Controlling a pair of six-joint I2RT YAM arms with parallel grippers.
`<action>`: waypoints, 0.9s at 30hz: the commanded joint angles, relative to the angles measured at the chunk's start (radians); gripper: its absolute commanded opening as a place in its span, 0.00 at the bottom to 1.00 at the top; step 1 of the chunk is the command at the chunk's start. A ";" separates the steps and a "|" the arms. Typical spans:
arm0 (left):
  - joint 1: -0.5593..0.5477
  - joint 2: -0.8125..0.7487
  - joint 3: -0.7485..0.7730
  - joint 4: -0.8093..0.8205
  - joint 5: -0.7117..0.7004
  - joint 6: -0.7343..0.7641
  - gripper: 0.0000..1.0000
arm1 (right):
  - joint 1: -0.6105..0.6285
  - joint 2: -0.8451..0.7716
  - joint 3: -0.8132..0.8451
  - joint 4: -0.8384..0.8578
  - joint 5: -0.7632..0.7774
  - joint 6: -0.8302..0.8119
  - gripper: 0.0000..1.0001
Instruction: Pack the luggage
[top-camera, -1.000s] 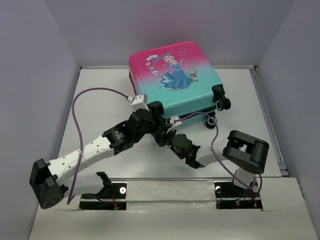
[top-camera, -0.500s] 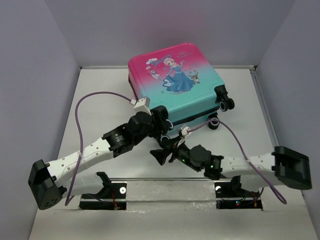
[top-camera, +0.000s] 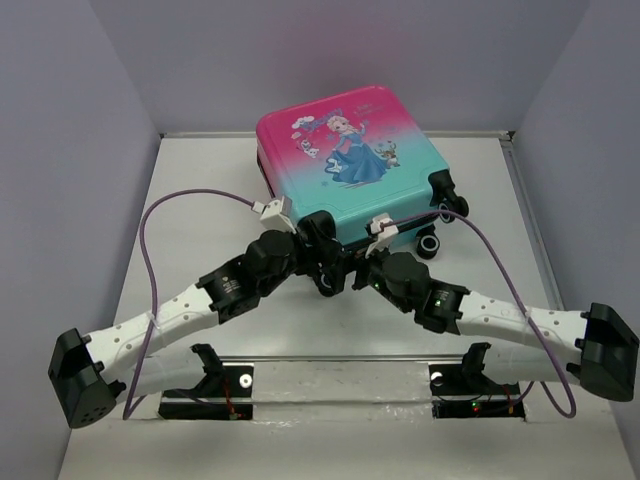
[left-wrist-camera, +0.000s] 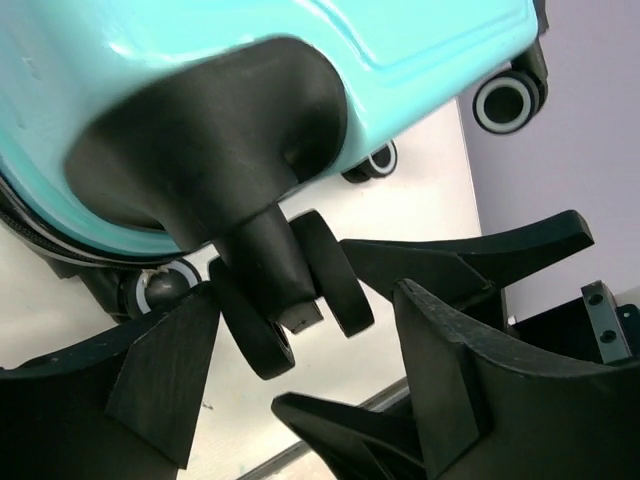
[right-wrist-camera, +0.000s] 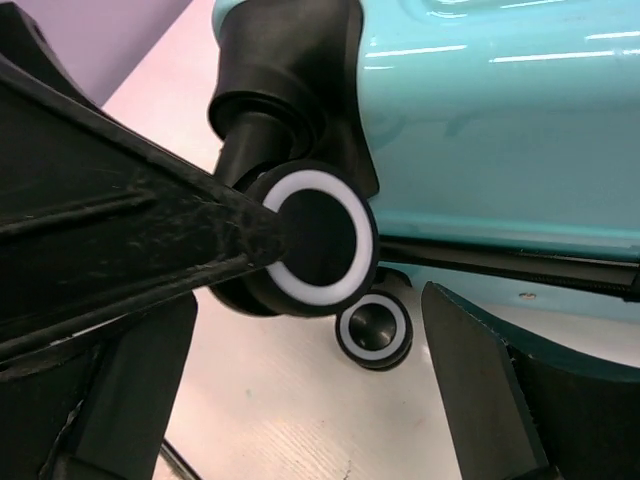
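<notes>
The luggage, a closed pink-to-teal suitcase with a princess print, lies flat at the back centre of the table. Its teal shell and a black twin caster wheel fill the left wrist view. My left gripper is open, its fingers either side of that wheel. My right gripper faces it from the right, open wide around the same corner, with nothing gripped. One left finger crosses the right wrist view. Right fingers show in the left wrist view.
Other black wheels stick out at the suitcase's right end, and one more sits under the shell. The pale table is bounded by grey walls at the back and sides. Purple cables loop over both arms.
My right arm has swung out from its folded pose, opened its gripper and come up to the suitcase's wheel. The left gripper has widened. The suitcase has shifted slightly.
</notes>
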 joint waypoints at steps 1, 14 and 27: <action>-0.004 -0.057 0.014 0.234 -0.017 0.036 0.82 | -0.061 0.063 0.092 0.105 -0.054 -0.031 1.00; 0.008 -0.092 -0.031 0.251 -0.017 0.028 0.84 | -0.092 0.224 0.100 0.449 -0.125 0.023 0.86; 0.009 -0.354 -0.295 0.018 -0.186 -0.023 0.76 | -0.101 0.213 0.138 0.209 -0.140 0.038 0.87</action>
